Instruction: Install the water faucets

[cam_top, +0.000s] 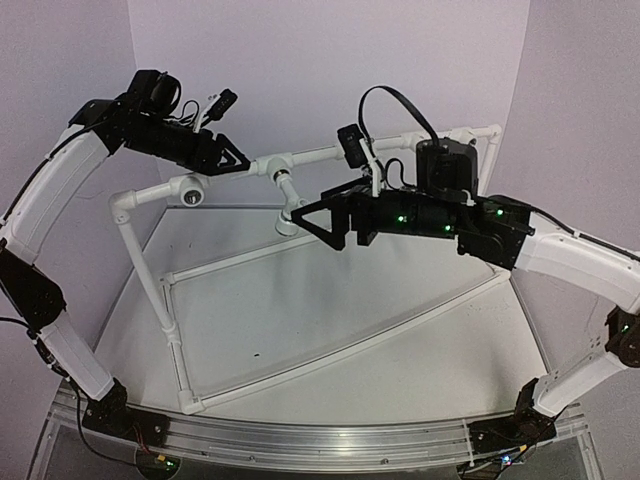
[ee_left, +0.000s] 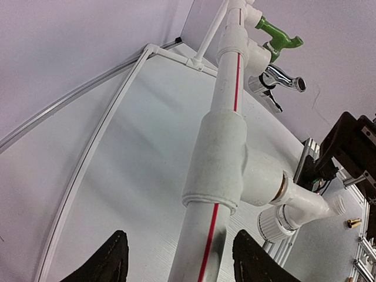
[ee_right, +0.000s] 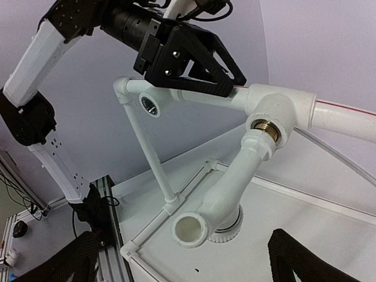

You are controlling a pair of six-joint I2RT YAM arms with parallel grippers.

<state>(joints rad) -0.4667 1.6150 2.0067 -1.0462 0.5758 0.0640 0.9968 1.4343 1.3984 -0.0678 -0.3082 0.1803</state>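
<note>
Right wrist view: the white tap (ee_right: pixel 234 183) hangs threaded into the pipe (ee_right: pixel 346 117), spout downward, between the fingers of the right gripper (ee_right: pixel 185 238), which stand wide and clear of it. Left wrist view: the left gripper (ee_left: pixel 182 235) is spread astride the pipe, with the tap just beyond. Finger contact there appears absent, though the framing is tight. The green tap (ee_left: pixel 279 38) and chrome tap (ee_left: pixel 282 79) sit farther along.

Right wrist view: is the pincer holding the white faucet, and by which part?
Nothing is held. The right pincer is open wide, with gaps either side of the white faucet, which hangs from the tee fitting and its brass socket.
</note>
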